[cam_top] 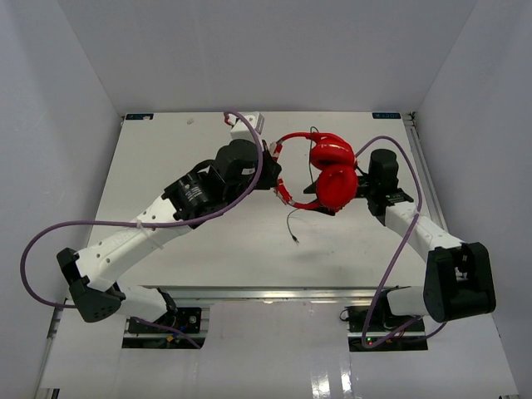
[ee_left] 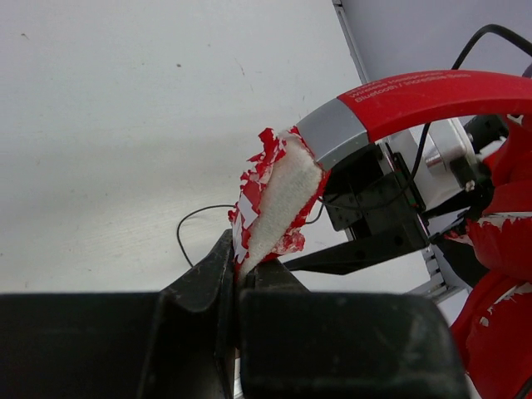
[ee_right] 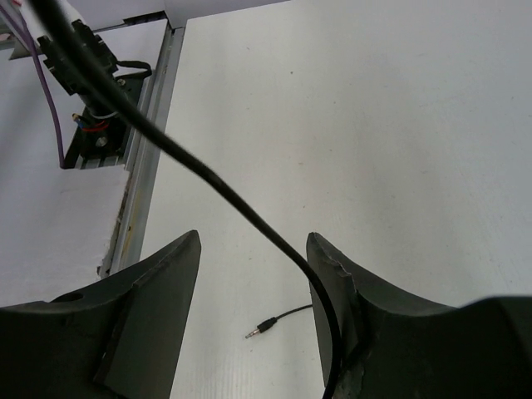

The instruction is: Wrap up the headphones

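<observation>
The red headphones (cam_top: 332, 170) hang over the middle of the table, ear cups folded together on the right, thin headband (cam_top: 285, 166) arching left. My left gripper (cam_top: 274, 176) is shut on the headband. In the left wrist view its fingers (ee_left: 239, 274) pinch the torn red-and-white padding (ee_left: 278, 195) below the red band (ee_left: 432, 96). My right gripper (cam_top: 363, 193) sits just right of the ear cups and stands open (ee_right: 253, 249). The thin black cable (ee_right: 241, 204) runs loose between its fingers and lies against the right one. The plug (ee_right: 264, 327) (cam_top: 296, 241) dangles near the tabletop.
Thick purple robot cables (cam_top: 249, 179) loop over both arms. A small white box (cam_top: 247, 126) is mounted on the left gripper. A metal rail (ee_right: 141, 174) runs along the table's edge in the right wrist view. White walls surround the table.
</observation>
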`<state>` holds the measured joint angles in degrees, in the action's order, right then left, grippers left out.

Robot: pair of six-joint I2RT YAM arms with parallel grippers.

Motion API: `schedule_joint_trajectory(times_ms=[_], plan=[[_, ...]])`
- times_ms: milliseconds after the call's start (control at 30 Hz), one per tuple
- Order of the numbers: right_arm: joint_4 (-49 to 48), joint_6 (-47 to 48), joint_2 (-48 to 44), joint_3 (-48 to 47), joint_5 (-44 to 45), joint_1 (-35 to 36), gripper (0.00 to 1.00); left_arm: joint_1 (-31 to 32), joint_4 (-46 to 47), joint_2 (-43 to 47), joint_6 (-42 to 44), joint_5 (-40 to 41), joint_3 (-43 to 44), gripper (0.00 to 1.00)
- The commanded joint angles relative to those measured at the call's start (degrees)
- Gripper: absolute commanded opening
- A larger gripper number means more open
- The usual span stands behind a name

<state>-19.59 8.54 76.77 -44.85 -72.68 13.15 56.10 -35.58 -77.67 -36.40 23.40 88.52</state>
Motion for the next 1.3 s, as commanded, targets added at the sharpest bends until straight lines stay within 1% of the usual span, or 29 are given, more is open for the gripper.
schedule_joint_trajectory(times_ms=[0, 200, 500, 733, 800, 1133, 1233, 1267], plan=[[4.9, 7.1, -2.9, 1.3, -2.6, 0.1, 0.61, 0.2, 3.8, 2.9, -3.3, 3.8, 3.5, 0.00], [10.2, 12.5, -4.5, 1.6, -2.4, 0.2, 0.60, 0.2, 4.0, 3.3, -4.1, 5.1, 3.8, 0.00], [20.9, 20.3, -8.2, 3.2, -0.1, 0.2, 0.58, 0.2, 3.9, 2.4, -3.6, 9.6, 6.2, 0.00], [25.2, 21.7, -11.6, 3.6, 2.0, 0.2, 0.52, 0.0, 3.5, 2.3, -4.5, 12.4, 5.3, 0.00], [27.0, 22.7, -12.3, 3.2, 2.8, 0.2, 0.49, -0.1, 3.5, 2.4, -4.9, 12.9, 5.1, 0.00], [31.8, 24.6, -16.1, 3.6, 6.3, 0.3, 0.43, -0.7, 3.6, 2.9, -5.6, 13.9, 4.5, 0.00], [32.5, 24.8, -17.1, 3.9, 7.3, 0.3, 0.37, -0.9, 3.6, 2.5, -6.1, 14.0, 4.4, 0.00], [33.1, 25.0, -17.4, 3.9, 7.8, 0.3, 0.33, -1.1, 3.6, 2.2, -6.3, 14.0, 4.3, 0.00]])
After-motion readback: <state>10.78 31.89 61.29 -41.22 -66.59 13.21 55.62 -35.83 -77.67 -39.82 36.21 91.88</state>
